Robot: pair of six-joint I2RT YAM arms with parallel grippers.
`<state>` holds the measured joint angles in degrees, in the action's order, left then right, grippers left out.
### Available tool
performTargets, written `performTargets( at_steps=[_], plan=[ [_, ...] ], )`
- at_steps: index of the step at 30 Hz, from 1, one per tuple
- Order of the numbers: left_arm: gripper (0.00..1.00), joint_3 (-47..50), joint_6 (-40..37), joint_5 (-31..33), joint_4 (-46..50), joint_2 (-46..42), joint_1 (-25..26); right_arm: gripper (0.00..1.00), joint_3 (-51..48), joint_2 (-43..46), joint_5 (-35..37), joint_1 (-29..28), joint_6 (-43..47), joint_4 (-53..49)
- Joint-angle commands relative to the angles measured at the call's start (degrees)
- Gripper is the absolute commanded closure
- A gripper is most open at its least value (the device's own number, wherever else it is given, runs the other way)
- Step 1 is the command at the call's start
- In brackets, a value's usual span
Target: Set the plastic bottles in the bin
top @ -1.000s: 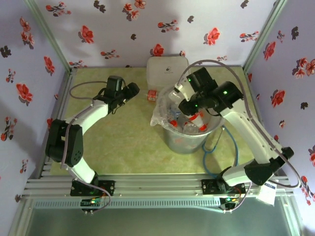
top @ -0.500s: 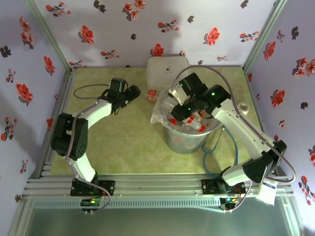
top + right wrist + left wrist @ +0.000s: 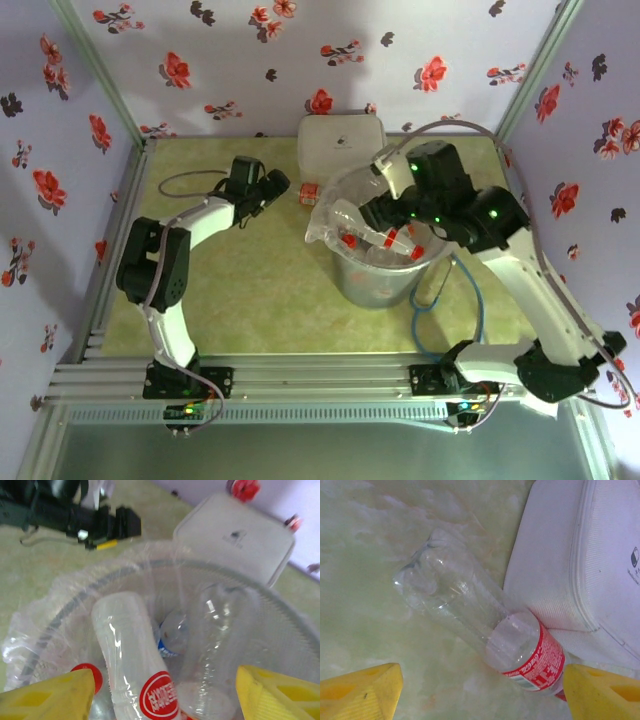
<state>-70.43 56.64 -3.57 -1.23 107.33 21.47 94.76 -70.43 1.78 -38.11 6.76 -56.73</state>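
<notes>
A clear plastic bottle with a red label lies on the table against the white box. In the top view this bottle sits just right of my left gripper. The left gripper is open; its yellow fingertips flank the bottle's label end without touching it. My right gripper hangs open above the bin, holding nothing. Inside lie several bottles: one with a red-and-white label, one blue-labelled, one bare. From above, the right gripper is over the bin.
The white lidded box stands at the back, behind the bin. A clear bag drapes over the bin's rim. A blue cable loops on the table to the bin's right. Flowered walls close in three sides.
My right gripper has opened over the bin and lifted straight up; a bottle now lies loose among the others. My left gripper has edged right toward the bottle by the box.
</notes>
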Motion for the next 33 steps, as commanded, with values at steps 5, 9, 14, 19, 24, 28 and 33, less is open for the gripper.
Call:
performTargets(
  at_steps=[5,9,14,19,24,28,33],
  plan=[
    [0.16,-4.53,2.13,0.85,-2.04,4.90,0.30,0.25,-3.26,2.18,3.96,0.40,-1.84,4.63],
    [0.16,-6.91,2.51,0.84,-1.00,7.28,0.33,0.25,-4.20,2.06,4.79,0.49,-1.76,4.68],
    [0.15,-6.74,4.14,1.02,-1.62,9.72,0.51,0.25,-5.34,3.14,5.99,0.91,-1.40,5.52],
    [0.16,-7.38,6.32,0.56,-3.22,13.60,0.51,0.25,-6.45,4.48,6.27,1.93,-1.81,6.85],
    [0.28,-7.70,6.22,-0.06,-3.44,14.84,0.50,0.25,-8.70,6.46,4.74,4.65,-3.04,9.15],
    [0.44,-7.56,5.05,0.91,-2.26,13.65,0.43,0.26,-10.42,7.55,2.50,6.94,-4.19,10.45],
    [0.59,-6.58,2.87,2.62,-0.77,10.09,0.00,0.26,-10.65,8.21,1.65,7.96,-4.22,10.42]
  ],
)
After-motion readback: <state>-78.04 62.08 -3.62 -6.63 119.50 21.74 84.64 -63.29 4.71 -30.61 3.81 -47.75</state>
